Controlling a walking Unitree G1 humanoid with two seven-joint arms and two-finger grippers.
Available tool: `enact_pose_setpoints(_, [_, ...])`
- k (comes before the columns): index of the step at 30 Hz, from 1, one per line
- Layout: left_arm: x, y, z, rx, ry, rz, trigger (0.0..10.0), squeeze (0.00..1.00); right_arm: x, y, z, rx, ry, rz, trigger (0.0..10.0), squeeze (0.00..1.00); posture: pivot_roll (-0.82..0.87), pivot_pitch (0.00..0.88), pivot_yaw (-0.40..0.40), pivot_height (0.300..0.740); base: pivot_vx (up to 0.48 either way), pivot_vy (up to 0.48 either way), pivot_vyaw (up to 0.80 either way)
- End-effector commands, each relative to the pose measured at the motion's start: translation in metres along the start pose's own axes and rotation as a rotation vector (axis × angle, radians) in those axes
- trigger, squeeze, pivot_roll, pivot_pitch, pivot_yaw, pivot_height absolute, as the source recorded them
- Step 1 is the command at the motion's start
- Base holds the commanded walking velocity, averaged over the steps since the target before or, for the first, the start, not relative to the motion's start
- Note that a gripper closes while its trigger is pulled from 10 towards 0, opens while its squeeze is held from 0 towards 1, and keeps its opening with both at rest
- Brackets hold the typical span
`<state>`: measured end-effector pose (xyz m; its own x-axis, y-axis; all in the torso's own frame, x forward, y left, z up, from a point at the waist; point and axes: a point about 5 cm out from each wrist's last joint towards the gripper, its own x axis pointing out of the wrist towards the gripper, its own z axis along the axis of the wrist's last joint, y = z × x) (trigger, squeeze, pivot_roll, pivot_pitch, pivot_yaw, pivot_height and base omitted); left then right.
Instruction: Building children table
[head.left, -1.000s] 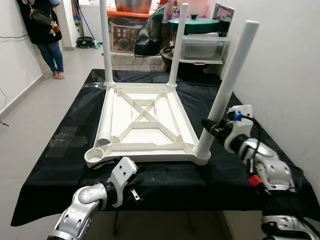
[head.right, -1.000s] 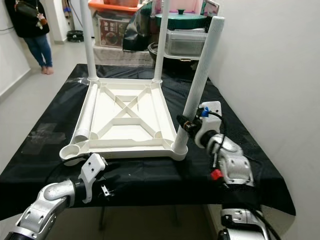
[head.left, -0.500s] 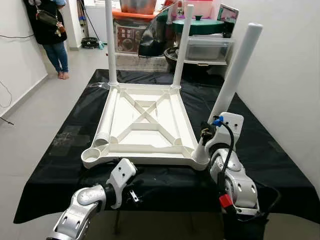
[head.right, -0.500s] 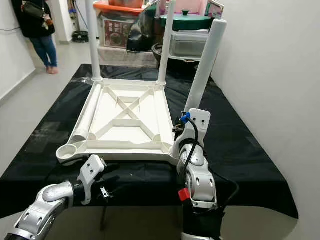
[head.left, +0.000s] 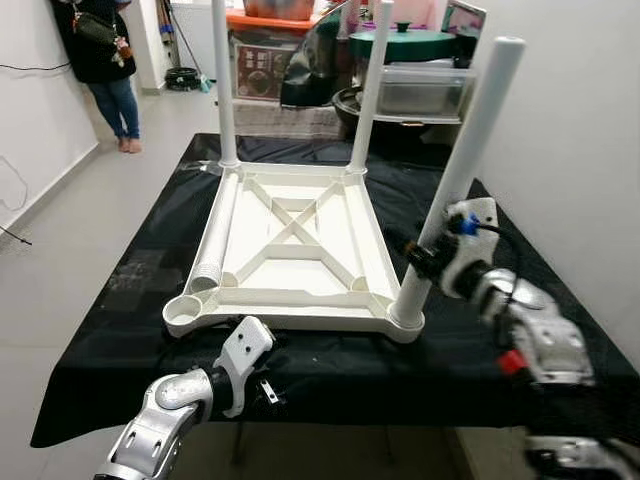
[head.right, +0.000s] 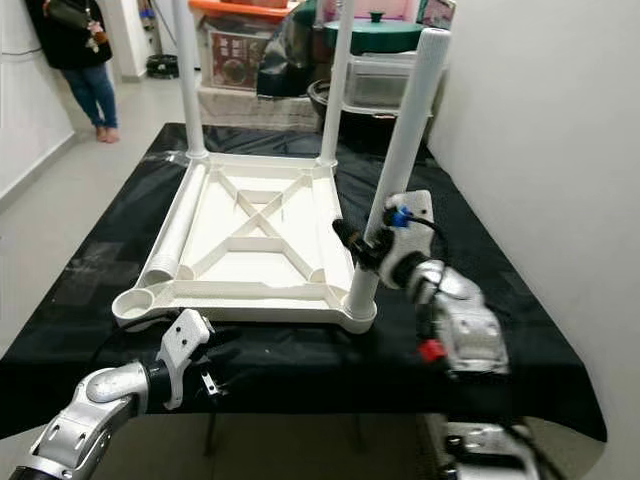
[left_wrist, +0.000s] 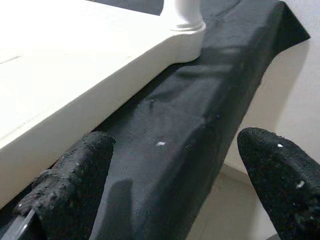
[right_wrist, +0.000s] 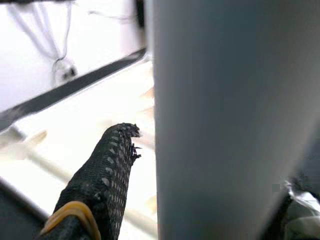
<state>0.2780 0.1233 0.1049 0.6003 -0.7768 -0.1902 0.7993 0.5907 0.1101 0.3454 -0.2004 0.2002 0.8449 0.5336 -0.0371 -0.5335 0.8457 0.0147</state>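
**Turning a table leg in its corner socket**

The white children's table (head.left: 290, 250) lies upside down on the black tabletop (head.left: 140, 290) so its legs can go in from above. My right claw (head.left: 420, 262), arm reaching in from the side, is open around the near right leg (head.left: 455, 180) low down, swinging round it. My left claw (left_wrist: 165, 190) hovers spread apart at the tabletop's front edge, holding nothing.
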Motion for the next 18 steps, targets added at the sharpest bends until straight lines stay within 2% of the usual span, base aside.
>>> enact_pose_setpoints(1, [0.000, 0.001, -0.001, 0.003, 0.002, -0.001, 10.0, 0.00, 0.003, 0.006, -0.007, 0.033, 0.022, 0.085, 0.2, 0.00, 0.05, 0.000, -0.100, 0.740, 0.000, 0.000, 0.00])
enact_pose_setpoints(5, [-0.001, 0.000, -0.002, 0.003, 0.005, -0.002, 10.0, 0.00, 0.009, -0.004, -0.016, 0.033, 0.050, -0.060, 0.0, 0.00, 0.05, 0.000, -0.097, 0.740, 0.000, 0.000, 0.00])
enact_pose_setpoints(6, [-0.001, 0.000, -0.002, 0.003, 0.005, -0.002, 10.0, 0.00, 0.009, -0.004, -0.016, 0.033, 0.050, -0.060, 0.0, 0.00, 0.05, 0.000, -0.097, 0.740, 0.000, 0.000, 0.00])
enact_pose_setpoints(8, [-0.002, -0.001, -0.002, 0.004, 0.008, -0.003, 10.0, 0.00, 0.008, -0.025, -0.028, 0.092, 0.096, -0.464, 0.0, 0.00, 0.05, 0.000, -0.096, 0.740, 0.000, 0.000, 0.00])
enact_pose_setpoints(9, [-0.002, -0.001, -0.002, 0.004, 0.008, -0.003, 10.0, 0.00, 0.008, -0.025, -0.028, 0.092, 0.096, -0.464, 0.0, 0.00, 0.05, 0.000, -0.096, 0.740, 0.000, 0.000, 0.00])
enact_pose_setpoints(11, [-0.002, 0.000, -0.002, 0.006, 0.009, -0.003, 10.0, 0.00, -0.002, -0.036, -0.042, 0.171, 0.106, -0.794, 0.0, 0.00, 0.05, 0.000, -0.090, 0.740, 0.000, 0.000, 0.00])
enact_pose_setpoints(12, [-0.002, 0.001, -0.002, 0.006, 0.009, -0.003, 10.0, 0.00, -0.007, -0.036, -0.045, 0.194, 0.097, -0.879, 0.0, 0.00, 0.05, 0.000, -0.090, 0.740, 0.000, 0.000, 0.00])
enact_pose_setpoints(14, [-0.001, 0.001, -0.001, 0.009, 0.008, -0.004, 10.0, 0.00, -0.008, -0.020, -0.056, 0.232, 0.084, -0.934, 0.0, 0.00, 0.05, 0.000, -0.093, 0.740, 0.000, 0.000, 0.00])
enact_pose_setpoints(16, [-0.001, 0.001, 0.000, 0.010, 0.007, -0.005, 10.0, 0.00, -0.008, -0.016, -0.058, 0.239, 0.083, -0.933, 0.0, 0.00, 0.05, 0.000, -0.093, 0.740, 0.000, 0.000, 0.00])
enact_pose_setpoints(17, [0.000, 0.001, 0.000, 0.010, 0.006, -0.004, 10.0, 0.00, -0.005, -0.002, -0.060, 0.236, 0.086, -0.933, 0.0, 0.00, 0.06, 0.000, -0.091, 0.740, 0.000, 0.000, 0.00])
enact_pose_setpoints(18, [0.000, 0.001, 0.000, 0.010, 0.006, -0.004, 10.0, 0.00, -0.005, -0.002, -0.060, 0.236, 0.086, -0.933, 0.0, 0.00, 0.06, 0.000, -0.091, 0.740, 0.000, 0.000, 0.00])
